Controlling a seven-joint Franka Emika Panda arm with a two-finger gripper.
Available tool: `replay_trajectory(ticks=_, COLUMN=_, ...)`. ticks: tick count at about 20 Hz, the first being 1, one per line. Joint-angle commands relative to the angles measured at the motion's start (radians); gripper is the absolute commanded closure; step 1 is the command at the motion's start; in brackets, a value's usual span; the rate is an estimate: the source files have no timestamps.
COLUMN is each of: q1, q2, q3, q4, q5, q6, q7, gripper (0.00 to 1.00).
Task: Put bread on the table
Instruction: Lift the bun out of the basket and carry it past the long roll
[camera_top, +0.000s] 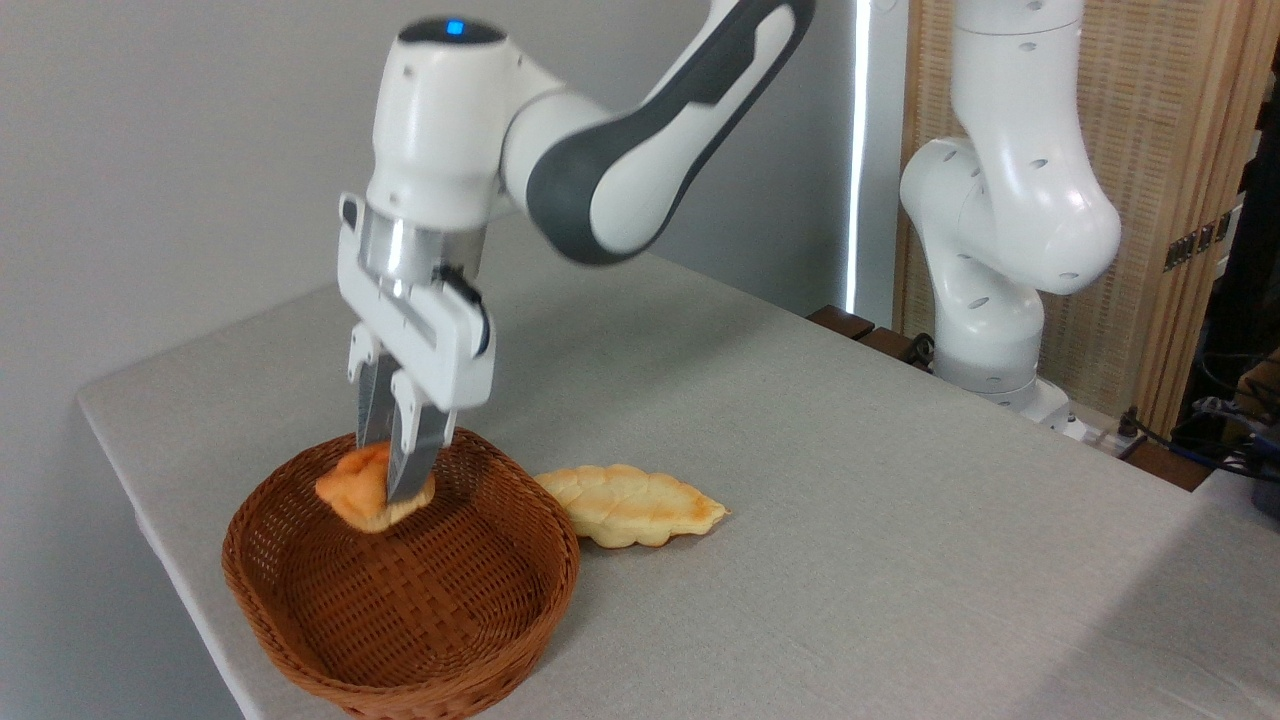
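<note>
A: What does the claw (392, 478) have?

B: Its two fingers are closed nearly together around the bun (362, 492), pinching it across the middle. The near finger lies over the bun's right side; only the far finger's tip is hidden behind it.

A: And where is the bun?

B: In the air, just above the inside of the basket (330, 630), over its far left part. As far as I can tell, it touches nothing but the fingers.

A: How do you think it will handle?

B: I'd judge it light and soft. The fingers look pressed a little into it, so too hard a squeeze could dent or tear it. The lumpy top gives some bite, so slipping seems unlikely. A hold across the thick middle, as here, seems the safest; the edges look thinner and would probably fold.

A: What else is around?

B: A flat, pale, leaf-shaped loaf (632, 505) lies on the surface (880, 520), just to the right of the basket, touching or nearly touching its rim. Beyond that the grey cloth is bare to the right and far side.

A: So what is left to do?

B: Seemingly, clear the basket rim, carry the bun over open cloth and set it down gently before letting go.
</note>
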Motion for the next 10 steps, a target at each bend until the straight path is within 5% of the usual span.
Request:
replay_trajectory(ticks=1, q1=-0.001, q2=-0.124, q3=0.045, q4=-0.017, q5=-0.006, q6=-0.102, q7=-0.003, gripper=0.60)
replay_trajectory(ticks=7, q1=-0.014, q2=-0.319, q3=0.105, q4=-0.043, q5=0.002, q6=-0.483, q7=0.021, gripper=0.53)
replay_trajectory(ticks=10, q1=-0.047, q2=-0.449, q3=0.160, q4=-0.194, q5=0.007, q6=-0.538, q7=0.072, gripper=0.53)
